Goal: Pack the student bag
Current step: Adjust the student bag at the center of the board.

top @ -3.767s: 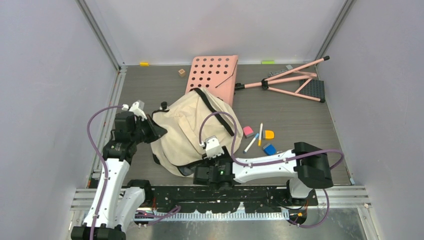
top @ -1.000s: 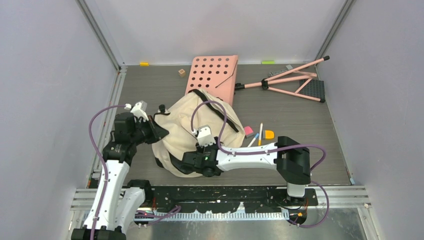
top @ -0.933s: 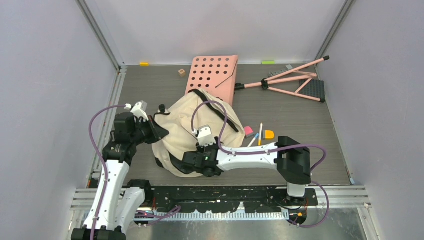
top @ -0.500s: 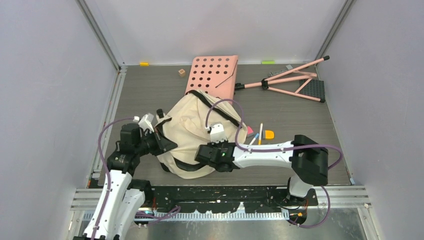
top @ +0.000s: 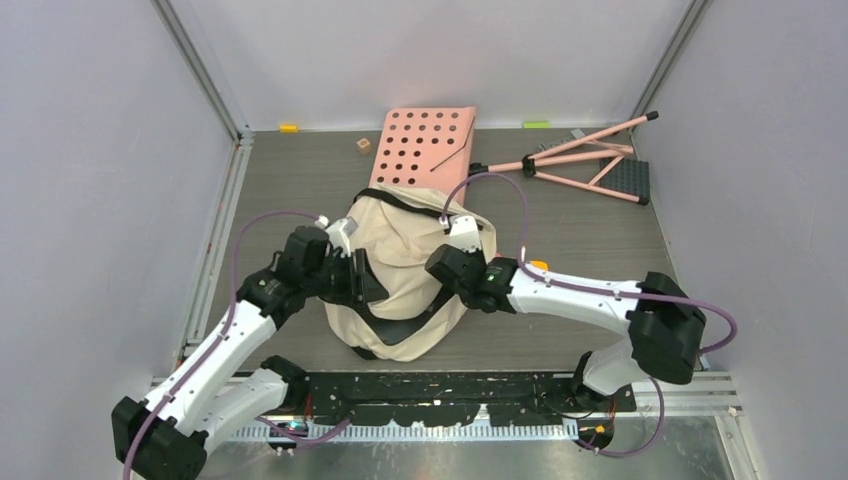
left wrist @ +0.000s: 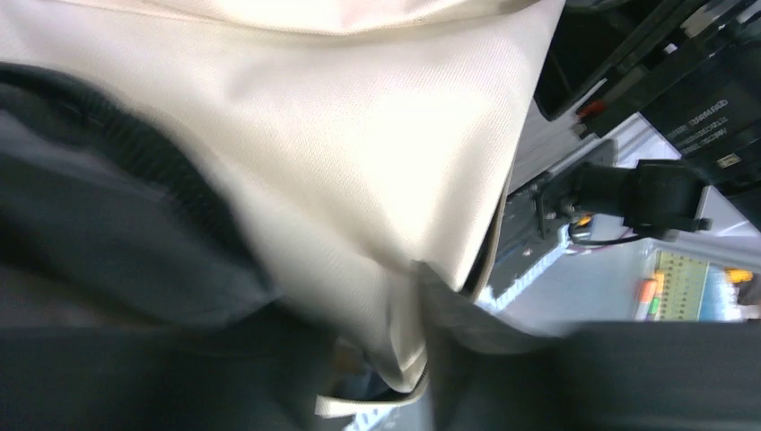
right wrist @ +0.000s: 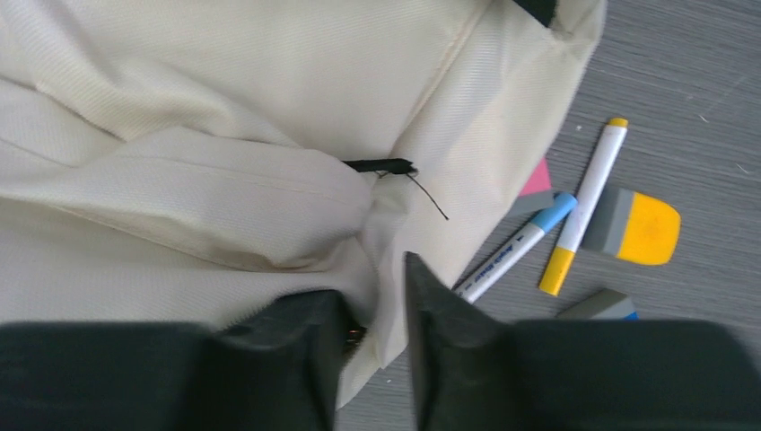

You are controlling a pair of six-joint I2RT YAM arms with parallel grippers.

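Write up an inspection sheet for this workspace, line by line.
Surface: dark wood-grain table; no spills seen.
Job's things: cream backpack, bunched up between the two arms.
Clutter: pink perforated board behind the backpack; pink folding stand at back right; two pens and a yellow eraser on the table by the backpack; small wooden block left of the board.
Grippers: right gripper is opening, with a fold of backpack fabric loose between its fingers; left gripper has fabric between its fingers, but the view is too blurred to judge the grip.
Cables: purple cables loop above each arm.
Surroundings: plain grey walls on three sides.
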